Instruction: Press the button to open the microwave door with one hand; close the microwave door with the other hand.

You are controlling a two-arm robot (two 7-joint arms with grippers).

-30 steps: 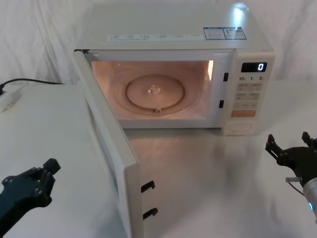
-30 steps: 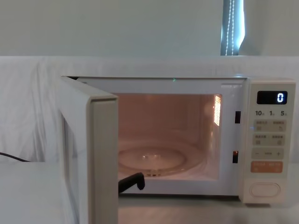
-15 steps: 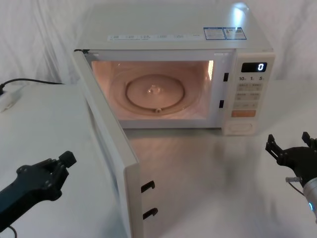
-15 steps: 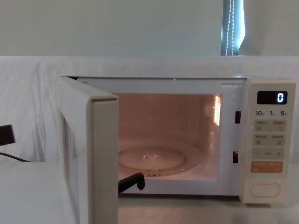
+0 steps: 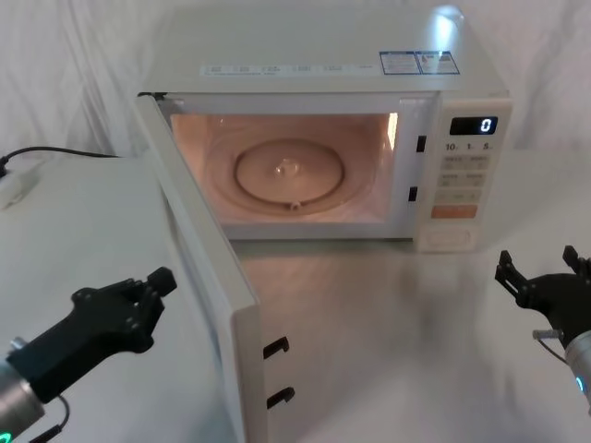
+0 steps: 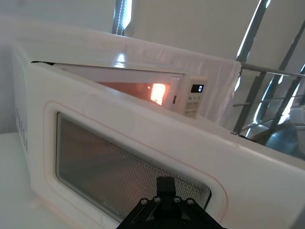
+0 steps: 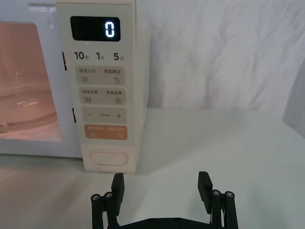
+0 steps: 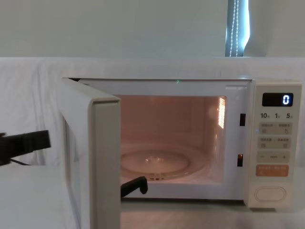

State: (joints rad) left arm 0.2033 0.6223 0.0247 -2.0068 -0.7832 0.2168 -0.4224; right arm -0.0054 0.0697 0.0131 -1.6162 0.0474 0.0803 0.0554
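The door (image 5: 199,277) stands wide open, so closing is in hand. The left claw (image 5: 148,291), fingers together, nears its outer face and should push it shut; the right claw (image 5: 545,277), fingers apart, idles.

white cloth backdrop (image 5: 74,55), pale wall (image 8: 114,28) above, white tabletop (image 5: 388,351).

A black cable (image 5: 55,150) is trailing across the white table (image 5: 83,231) at the far left. A display (image 7: 95,29) is showing zero. An orange key (image 7: 106,132) is sitting below it.
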